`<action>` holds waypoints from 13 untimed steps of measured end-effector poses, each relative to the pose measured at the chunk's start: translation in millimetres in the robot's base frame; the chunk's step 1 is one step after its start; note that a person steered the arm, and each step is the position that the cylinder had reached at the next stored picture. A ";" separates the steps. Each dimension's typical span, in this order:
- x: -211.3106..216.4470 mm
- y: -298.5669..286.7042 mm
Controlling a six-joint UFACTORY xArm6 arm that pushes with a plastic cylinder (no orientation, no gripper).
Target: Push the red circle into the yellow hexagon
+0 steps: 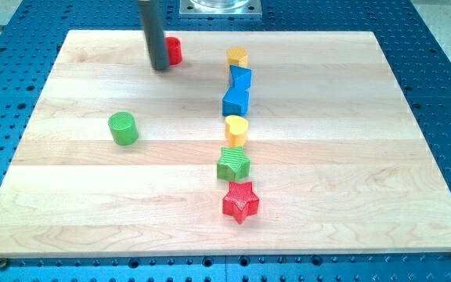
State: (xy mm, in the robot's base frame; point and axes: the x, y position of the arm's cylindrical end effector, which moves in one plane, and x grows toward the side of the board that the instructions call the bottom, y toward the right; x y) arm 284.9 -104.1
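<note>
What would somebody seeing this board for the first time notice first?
Probably the column of blocks down the middle: yellow hexagon at the view's top, two blue blocks, a yellow heart, a green star and a red star. Next, the dark rod at the top left, my tip against the left side of the red circle, short of the hexagon. A green cylinder sits alone at the left.

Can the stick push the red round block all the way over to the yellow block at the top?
Probably yes. My tip sits right at the view's left side of the red circle, and the board between it and the yellow hexagon is bare.
</note>
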 end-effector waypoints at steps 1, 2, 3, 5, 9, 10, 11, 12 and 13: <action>-15.7 -29.2; -22.5 33.5; -33.8 56.3; -80.6 61.9; -90.7 176.2; -77.0 173.9; -85.0 173.1; -91.7 163.9; -84.4 161.3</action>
State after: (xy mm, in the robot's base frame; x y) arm 200.5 57.2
